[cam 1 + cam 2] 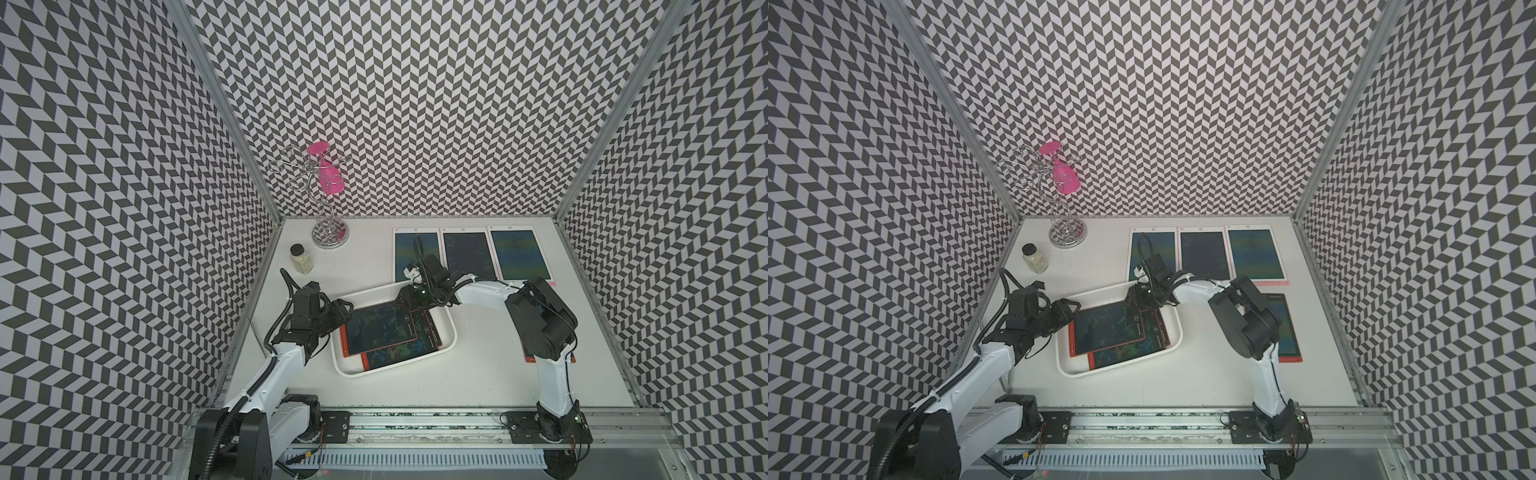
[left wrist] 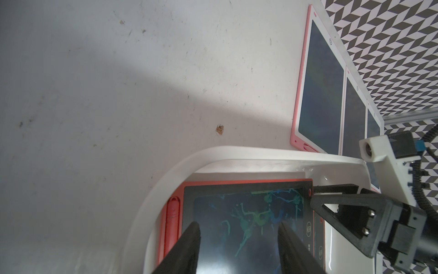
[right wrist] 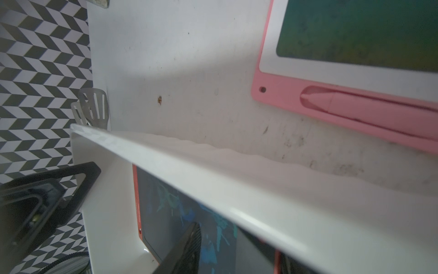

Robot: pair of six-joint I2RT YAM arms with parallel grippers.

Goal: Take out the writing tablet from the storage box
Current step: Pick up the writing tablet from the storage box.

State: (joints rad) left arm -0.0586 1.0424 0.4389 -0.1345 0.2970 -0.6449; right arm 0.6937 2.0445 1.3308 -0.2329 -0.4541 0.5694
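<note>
The reach-in step is under way: both arms are working at the storage box, and no tablet is leaving it yet. Two red-framed tablets are lying stacked inside, the top writing tablet sitting askew on the lower tablet. The left gripper is hovering directly over the top tablet's screen, its jaws standing apart with nothing pinched between them. The right gripper is reaching over the rim at the opposite end, with its fingertips at the top tablet's corner. It is not gripping anything. Next, I judge, one gripper is going to need a purchase on the tablet's thin edge, raising it clear of the rim without dragging the box across the desk.
</note>
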